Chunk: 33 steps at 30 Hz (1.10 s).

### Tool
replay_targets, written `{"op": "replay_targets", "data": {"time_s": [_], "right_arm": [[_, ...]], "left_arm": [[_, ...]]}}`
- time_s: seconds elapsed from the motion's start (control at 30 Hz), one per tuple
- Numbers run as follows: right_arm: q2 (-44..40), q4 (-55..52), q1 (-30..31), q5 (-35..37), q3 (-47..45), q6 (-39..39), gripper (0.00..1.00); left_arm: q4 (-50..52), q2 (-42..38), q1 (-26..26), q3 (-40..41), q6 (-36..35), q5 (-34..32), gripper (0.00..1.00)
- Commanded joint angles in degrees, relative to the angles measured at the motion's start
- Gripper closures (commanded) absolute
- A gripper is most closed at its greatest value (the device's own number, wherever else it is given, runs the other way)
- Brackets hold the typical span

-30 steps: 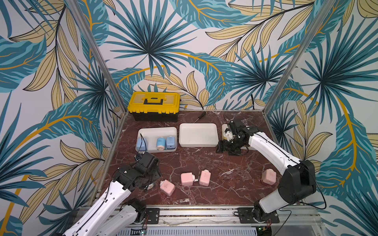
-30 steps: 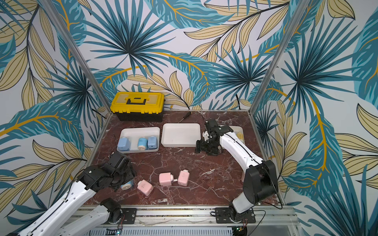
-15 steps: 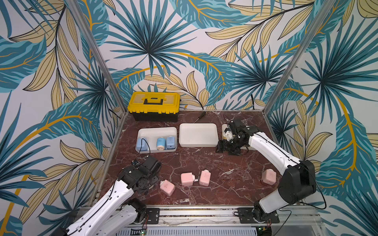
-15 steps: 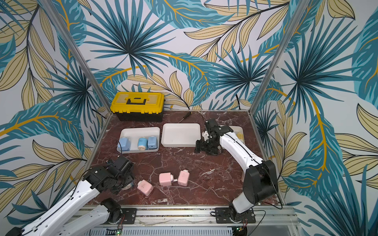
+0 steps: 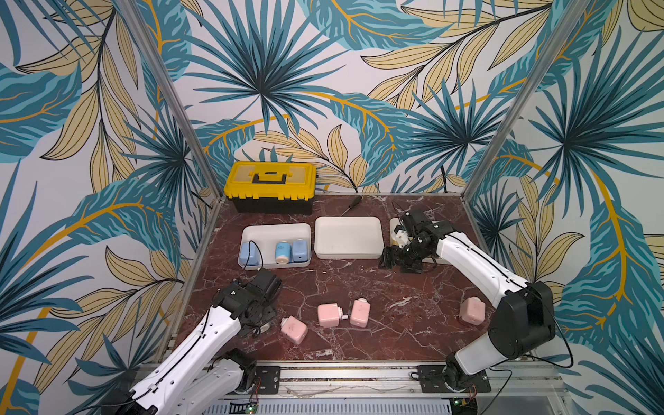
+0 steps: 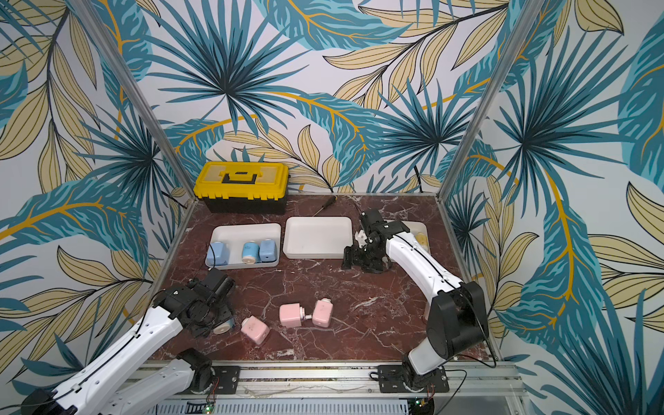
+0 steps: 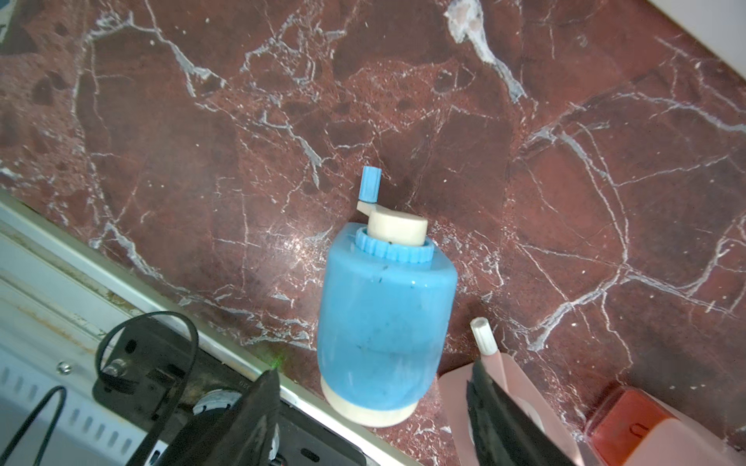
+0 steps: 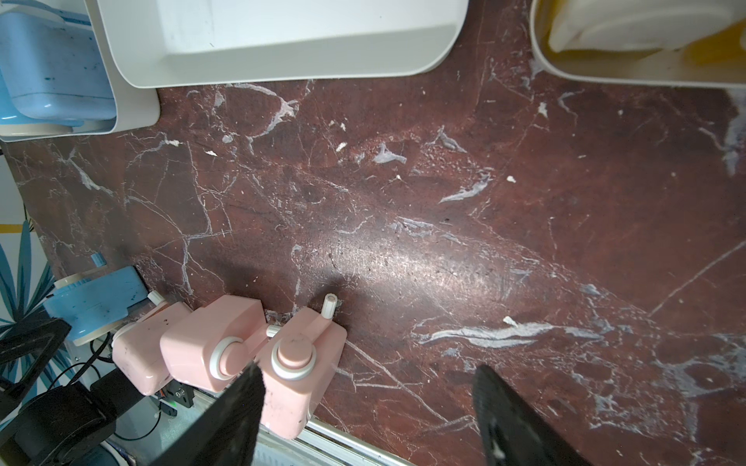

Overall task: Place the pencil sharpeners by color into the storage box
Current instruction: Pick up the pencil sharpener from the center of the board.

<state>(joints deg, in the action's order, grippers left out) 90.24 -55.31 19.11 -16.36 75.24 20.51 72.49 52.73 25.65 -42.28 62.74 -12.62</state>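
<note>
My left gripper (image 7: pixel 371 419) hovers over the last loose blue sharpener (image 7: pixel 383 318) at the near edge of the table (image 7: pixel 565 161), jaws wide and straddling it, nothing held. It lies on its side; looks light, hard smooth plastic (likely slippery). I'd pinch across the fat body, not the thin crank handle (image 7: pixel 370 189), which could snap or turn. Just beside it three pink sharpeners (image 5: pixel 294 328) (image 5: pixel 328 315) (image 5: pixel 360 313) lie loose, a fourth (image 5: pixel 472 310) near my right arm's base. Farther back, three blue ones sit in the left tray (image 5: pixel 275 228); middle tray (image 5: pixel 347 222) empty; yellow tray (image 8: pixel 605 78) mostly hidden. My right gripper (image 8: pixel 367 419) by that tray: jaws wide, empty
</note>
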Motion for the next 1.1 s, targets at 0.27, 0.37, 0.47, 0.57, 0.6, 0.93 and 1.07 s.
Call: {"op": "replay_targets", "data": {"time_s": [0.27, 0.37, 0.47, 0.57, 0.6, 0.93, 1.07], "right_arm": [[1.2, 0.1, 0.2, -0.4, -0.8, -0.2, 0.18], [1.5, -0.2, 0.2, -0.4, -0.3, -0.4, 0.18], [1.3, -0.4, 0.2, -0.2, -0.2, -0.5, 0.18], [1.4, -0.5, 0.2, -0.1, -0.1, -0.5, 0.18], [1.6, -0.7, 0.2, -0.1, 0.1, -0.6, 0.18], [2.3, -1.7, 0.2, 0.5, 1.1, -0.8, 0.18], [2.6, -1.9, 0.2, 0.8, 1.3, -0.8, 0.18]], "left_arm": [[0.1, 7.5, -1.3, -3.5, -4.6, 2.5, 0.25], [0.2, 9.2, -1.5, -3.9, -4.5, 2.0, 0.25], [-0.3, 10.2, -1.6, -3.1, -3.8, 2.3, 0.25], [-1.6, 10.4, -2.0, -2.1, -3.4, 2.7, 0.26], [-2.1, 10.5, -2.3, -1.8, -3.3, 2.7, 0.26], [-5.1, 13.5, -4.0, -0.2, -4.2, 4.2, 0.32], [-6.8, 15.1, -4.5, 0.3, -4.9, 4.8, 0.35]]}}
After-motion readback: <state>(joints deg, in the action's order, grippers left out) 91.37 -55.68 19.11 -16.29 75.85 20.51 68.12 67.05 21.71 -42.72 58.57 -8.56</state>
